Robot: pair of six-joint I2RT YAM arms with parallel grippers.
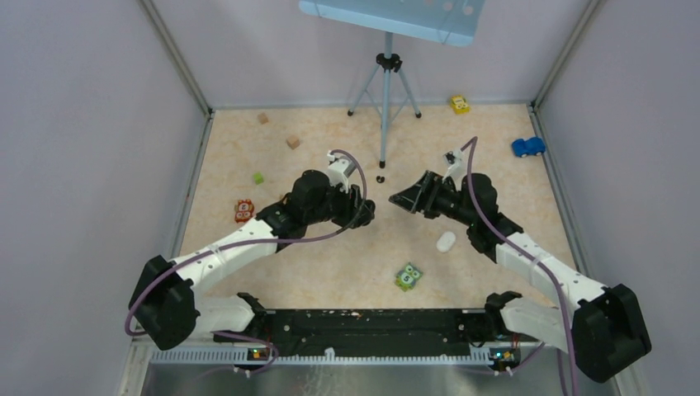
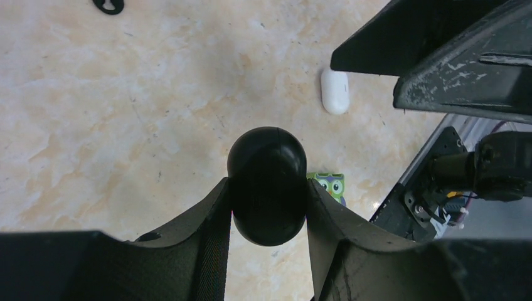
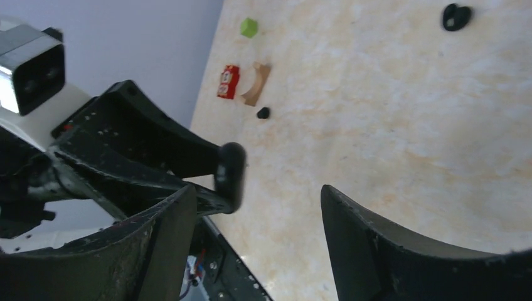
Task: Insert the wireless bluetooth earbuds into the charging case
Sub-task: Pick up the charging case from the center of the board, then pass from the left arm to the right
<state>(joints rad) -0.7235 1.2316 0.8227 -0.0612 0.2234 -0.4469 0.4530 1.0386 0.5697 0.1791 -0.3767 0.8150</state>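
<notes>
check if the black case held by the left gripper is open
Looks shut: black case shows one smooth rounded shell, no raised lid.

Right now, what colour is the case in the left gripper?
The case is plain black, clearest in the left wrist view.

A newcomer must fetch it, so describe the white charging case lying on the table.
Start at the right arm on the marbled beige table. Just left of its forearm, beyond the green owl block, lies the white charging case. It is the only smooth white pebble; the black case sits in the left gripper.
</notes>
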